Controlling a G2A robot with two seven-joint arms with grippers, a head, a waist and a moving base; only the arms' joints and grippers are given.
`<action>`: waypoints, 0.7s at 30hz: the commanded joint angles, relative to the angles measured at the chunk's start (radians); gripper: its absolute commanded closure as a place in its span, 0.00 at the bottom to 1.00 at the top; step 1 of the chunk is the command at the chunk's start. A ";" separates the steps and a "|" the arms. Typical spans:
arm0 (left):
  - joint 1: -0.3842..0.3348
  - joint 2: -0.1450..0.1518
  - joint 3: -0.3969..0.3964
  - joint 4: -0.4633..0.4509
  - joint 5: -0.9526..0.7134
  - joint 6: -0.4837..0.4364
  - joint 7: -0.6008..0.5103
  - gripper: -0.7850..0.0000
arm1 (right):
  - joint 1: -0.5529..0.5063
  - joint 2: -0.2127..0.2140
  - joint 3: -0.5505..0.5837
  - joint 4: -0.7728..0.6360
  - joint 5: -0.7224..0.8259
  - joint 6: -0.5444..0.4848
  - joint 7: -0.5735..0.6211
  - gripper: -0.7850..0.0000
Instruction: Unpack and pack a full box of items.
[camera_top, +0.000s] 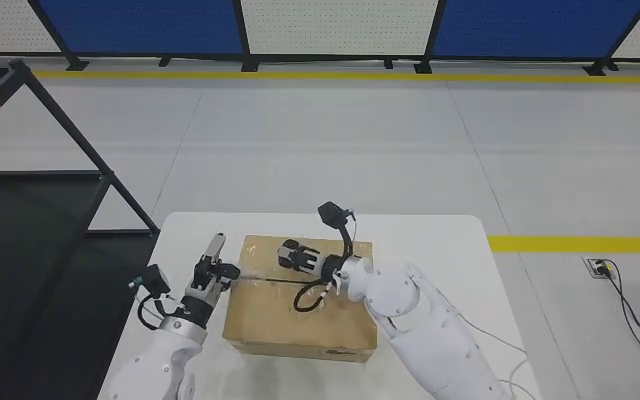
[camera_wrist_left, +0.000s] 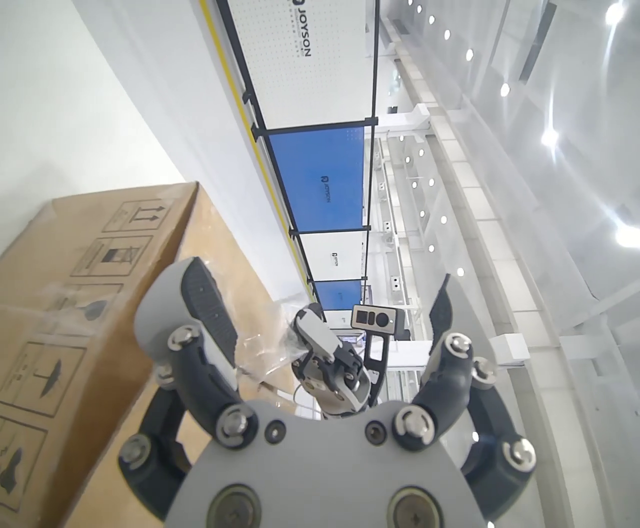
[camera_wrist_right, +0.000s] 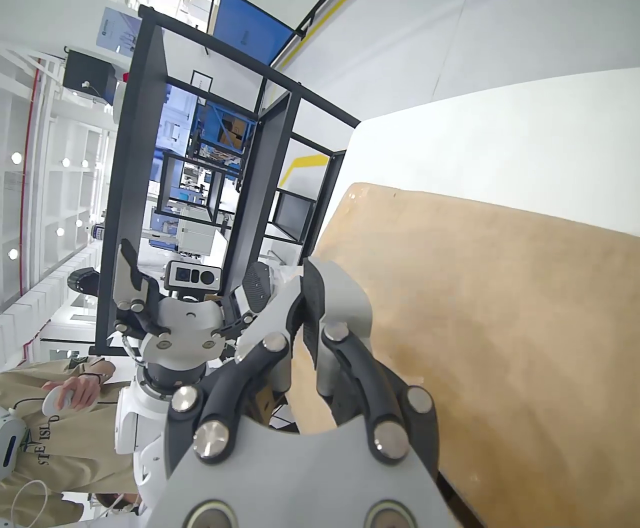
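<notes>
The cardboard box (camera_top: 300, 320) stands closed on the white worktop (camera_top: 440, 250), its contents hidden. The left end effector (camera_top: 217, 256) gapes wide at the box's left edge. The right end effector (camera_top: 288, 253), fingers pinched together, is over the lid beside loose clear tape (camera_wrist_left: 260, 345).

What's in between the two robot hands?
A crinkly strip of clear tape, raised off the box, as the left wrist view shows. The right gripper pinches its end; the left gripper is open.
</notes>
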 joint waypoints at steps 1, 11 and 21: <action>0.000 0.001 0.004 0.002 0.003 0.002 -0.001 0.00 | -0.017 0.004 0.008 -0.015 -0.011 -0.004 0.002 1.00; -0.001 0.005 0.018 0.011 0.020 0.012 -0.005 0.00 | -0.079 0.017 0.037 -0.077 -0.053 -0.020 0.006 1.00; -0.029 0.009 0.036 0.049 0.036 0.027 -0.020 0.00 | -0.125 0.023 0.058 -0.114 -0.071 -0.006 -0.008 0.68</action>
